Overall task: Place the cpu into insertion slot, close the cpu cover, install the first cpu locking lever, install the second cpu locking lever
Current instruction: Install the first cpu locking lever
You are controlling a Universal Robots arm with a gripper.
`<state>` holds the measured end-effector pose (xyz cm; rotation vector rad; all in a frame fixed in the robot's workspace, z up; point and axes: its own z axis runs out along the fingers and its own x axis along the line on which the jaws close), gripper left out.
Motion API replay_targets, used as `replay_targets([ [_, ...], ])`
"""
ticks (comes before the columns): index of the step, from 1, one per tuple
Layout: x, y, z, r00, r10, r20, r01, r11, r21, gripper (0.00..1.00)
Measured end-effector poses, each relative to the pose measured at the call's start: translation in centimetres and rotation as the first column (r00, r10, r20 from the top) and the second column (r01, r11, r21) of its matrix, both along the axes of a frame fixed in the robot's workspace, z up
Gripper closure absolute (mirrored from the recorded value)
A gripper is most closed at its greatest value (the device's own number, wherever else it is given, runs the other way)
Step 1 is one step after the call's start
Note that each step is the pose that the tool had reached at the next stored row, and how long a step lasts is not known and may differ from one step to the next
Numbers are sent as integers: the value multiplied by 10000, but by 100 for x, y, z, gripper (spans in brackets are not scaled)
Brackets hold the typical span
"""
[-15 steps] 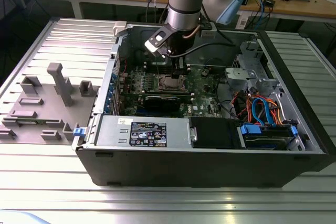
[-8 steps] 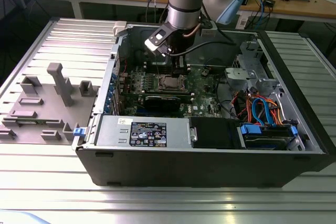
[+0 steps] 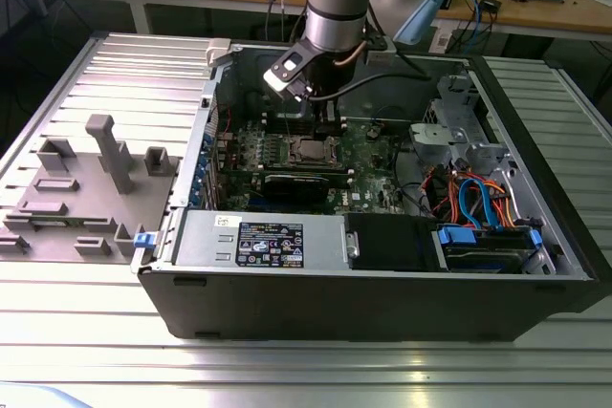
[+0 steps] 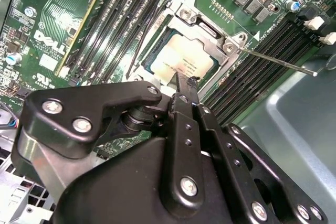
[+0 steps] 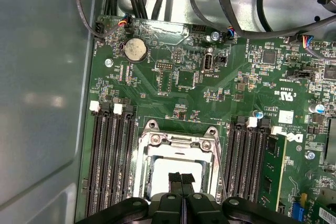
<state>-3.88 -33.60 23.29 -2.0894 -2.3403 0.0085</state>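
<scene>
The cpu (image 4: 181,60) lies flat in the insertion slot (image 3: 311,150) on the green board, its silver-grey top showing. The cpu cover (image 4: 202,22) lies down over it, framing the chip (image 5: 156,174) in its window, as both wrist views show. My gripper (image 4: 185,83) hangs just above the socket's edge, shut with nothing between its black fingers (image 5: 176,178). One thin locking lever (image 4: 278,60) sticks out free over the memory slots. A second lever (image 4: 138,51) runs along the opposite side of the socket.
Black memory slots (image 5: 110,156) flank the socket on both sides. Cables (image 5: 231,3) cross the case above the board. The case wall (image 5: 42,103) stands close beside the board. A drive bay with blue and orange wires (image 3: 478,203) sits at the exterior view's right.
</scene>
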Motion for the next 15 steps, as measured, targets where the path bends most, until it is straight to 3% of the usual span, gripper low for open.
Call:
replay_targets([
  [15, 0, 0, 48, 10000, 0, 1, 0, 10000, 2, 89],
])
